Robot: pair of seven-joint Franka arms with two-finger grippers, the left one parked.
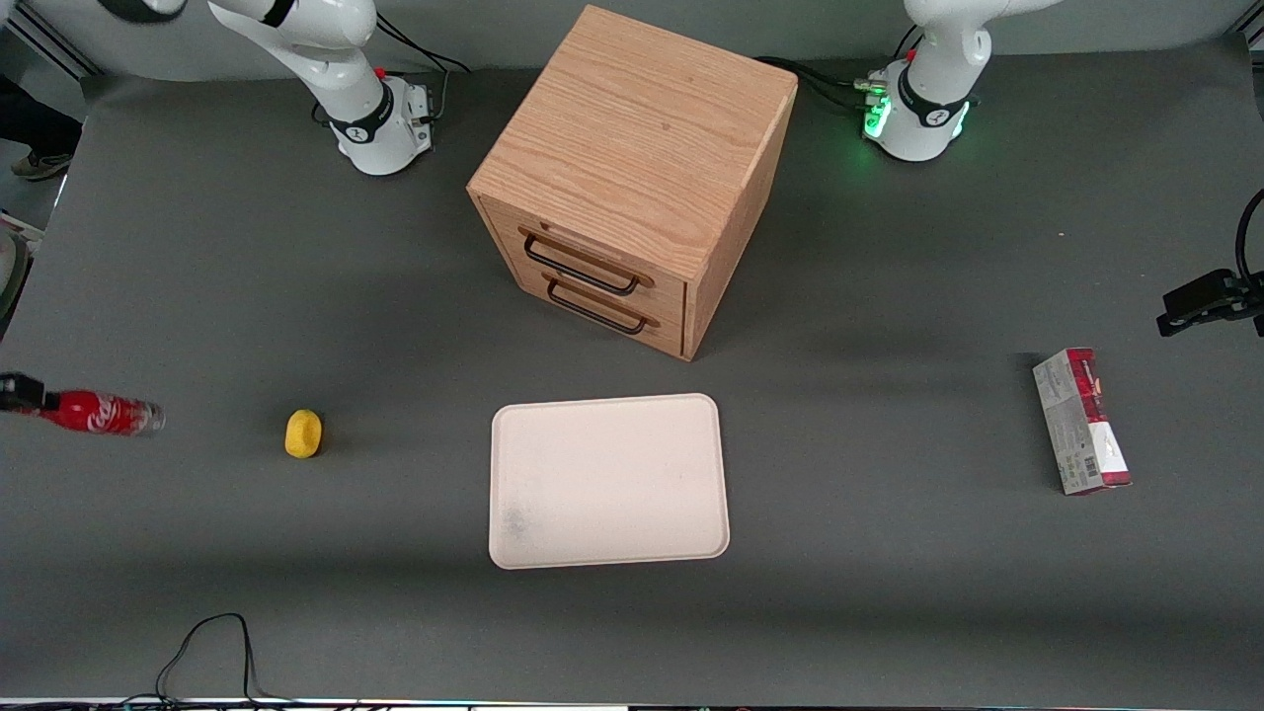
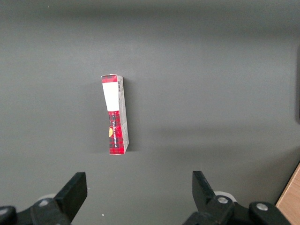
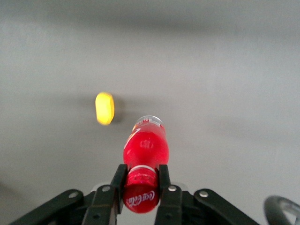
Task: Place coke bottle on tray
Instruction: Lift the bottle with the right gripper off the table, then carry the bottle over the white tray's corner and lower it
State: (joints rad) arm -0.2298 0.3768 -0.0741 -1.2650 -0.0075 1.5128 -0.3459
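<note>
The coke bottle (image 3: 144,161) was held by its capped end between the fingers of the gripper (image 3: 141,183), which were pressed against the red cap; the clear base pointed away from the gripper. In the front view the gripper (image 1: 22,393) was seen at the working arm's end of the table, with the bottle (image 1: 99,413) hanging roughly upright and apparently lifted clear of the grey table (image 1: 889,612), though contact could not be ruled out. A yellow oval lump (image 3: 104,108) lay just past the bottle's base, not touching it. The tray (image 1: 608,481) lay well apart from the gripper, toward the middle of the table and in front of the wooden drawer cabinet (image 1: 632,178). A red-and-grey carton (image 1: 1081,422) lay farther still, toward the parked arm's end.

The pickup was judged complete and the carry to the tray the step in hand. For the next move, the bottle would need to be carried over or past the yellow lump, brought above the tray's bare surface, lowered and only then released.
</note>
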